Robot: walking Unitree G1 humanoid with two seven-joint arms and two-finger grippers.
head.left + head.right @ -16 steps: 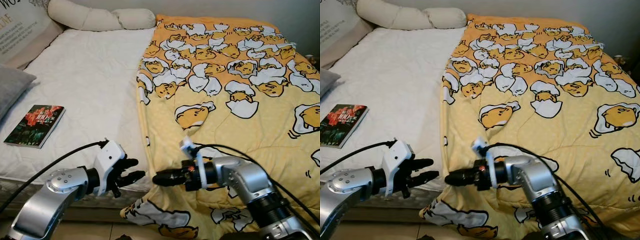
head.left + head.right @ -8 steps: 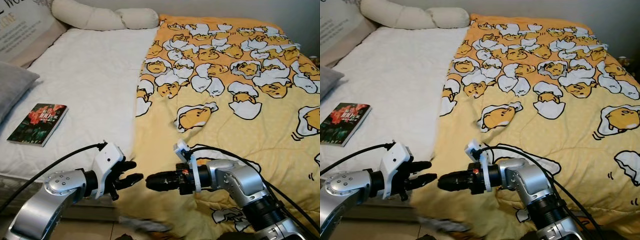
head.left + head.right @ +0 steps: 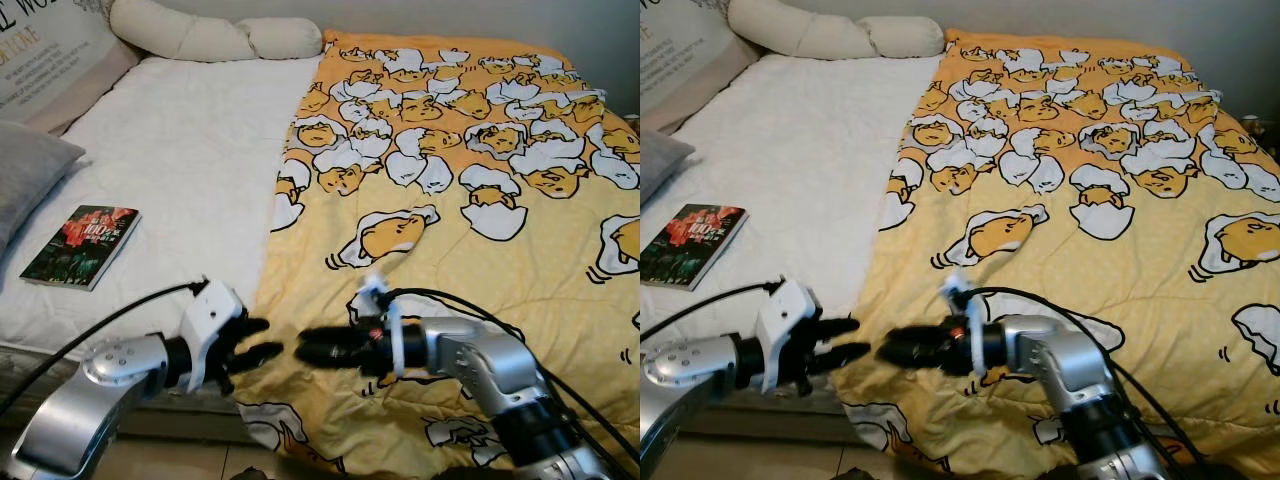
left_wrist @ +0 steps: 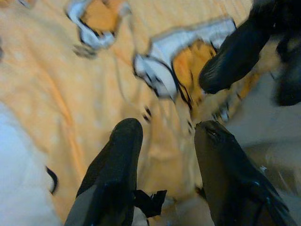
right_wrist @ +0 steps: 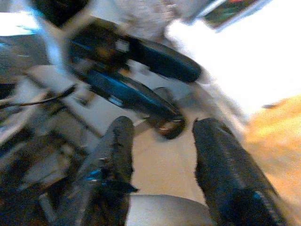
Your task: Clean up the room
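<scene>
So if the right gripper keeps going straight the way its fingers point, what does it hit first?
Most likely the left gripper: the right gripper points straight at it, tips nearly facing, above the yellow blanket's hanging edge. Depth is uncertain.

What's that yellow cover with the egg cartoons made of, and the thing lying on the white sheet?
The yellow blanket looks like soft quilted fabric, matte, since it creases and drapes over the bed edge. The book appears to be a paperback with a glossy printed cover, thin and flat. The white sheet seems stitched, matte cloth.

You see one yellow egg-print blanket [image 3: 470, 180], one book [image 3: 82, 246], one grey pillow [image 3: 30, 175], one long cream bolster [image 3: 215, 38], two grippers.
</scene>
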